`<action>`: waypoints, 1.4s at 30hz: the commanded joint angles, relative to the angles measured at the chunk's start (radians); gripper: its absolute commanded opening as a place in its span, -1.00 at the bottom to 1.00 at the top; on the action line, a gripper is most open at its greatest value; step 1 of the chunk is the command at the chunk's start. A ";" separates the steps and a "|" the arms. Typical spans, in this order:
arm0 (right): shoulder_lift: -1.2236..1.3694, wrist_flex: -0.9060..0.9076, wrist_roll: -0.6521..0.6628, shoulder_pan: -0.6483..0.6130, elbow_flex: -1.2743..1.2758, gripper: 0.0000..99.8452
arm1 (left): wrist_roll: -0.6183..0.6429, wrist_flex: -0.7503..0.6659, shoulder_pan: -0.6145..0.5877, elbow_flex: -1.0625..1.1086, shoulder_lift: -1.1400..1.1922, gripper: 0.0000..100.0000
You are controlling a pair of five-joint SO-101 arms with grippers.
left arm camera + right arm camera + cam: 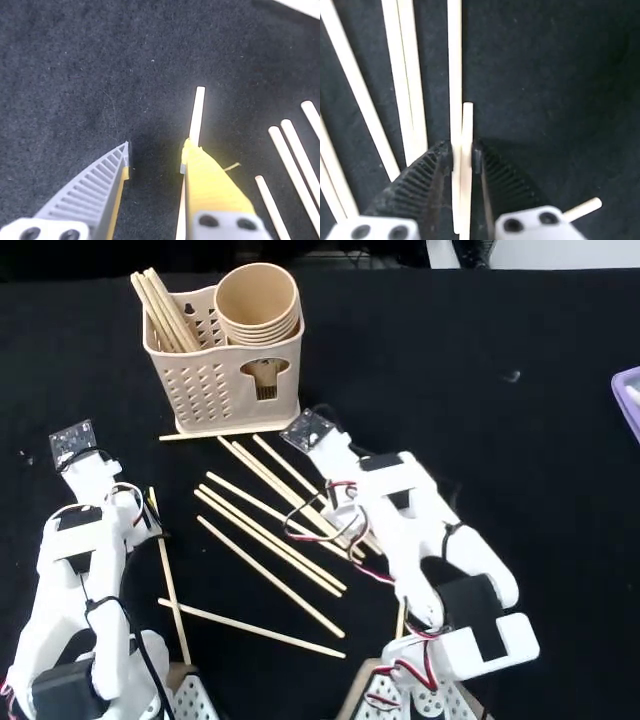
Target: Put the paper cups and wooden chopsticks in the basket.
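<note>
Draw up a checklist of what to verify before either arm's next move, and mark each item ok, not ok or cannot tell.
1. Right gripper shut on two chopsticks: ok.
2. Those two lifted off the table: cannot tell.
3. Left gripper open: ok.
4. Single chopstick between the left gripper's fingers: not ok, it lies under one finger.
5. Paper cups in the basket: ok.
6. All chopsticks in the basket: not ok, loose chopsticks lie on the table.
</note>
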 commanded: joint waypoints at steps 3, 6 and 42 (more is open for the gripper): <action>-0.213 0.114 0.000 0.048 -0.018 -0.98 | -0.008 -0.006 -0.002 -0.010 -0.028 -0.65; -0.355 0.198 0.000 0.043 -0.018 -0.98 | -0.008 -0.006 -0.002 -0.013 -0.028 -0.65; -0.097 -0.103 0.092 0.057 0.042 -0.53 | -0.008 -0.009 -0.002 -0.012 -0.028 -0.65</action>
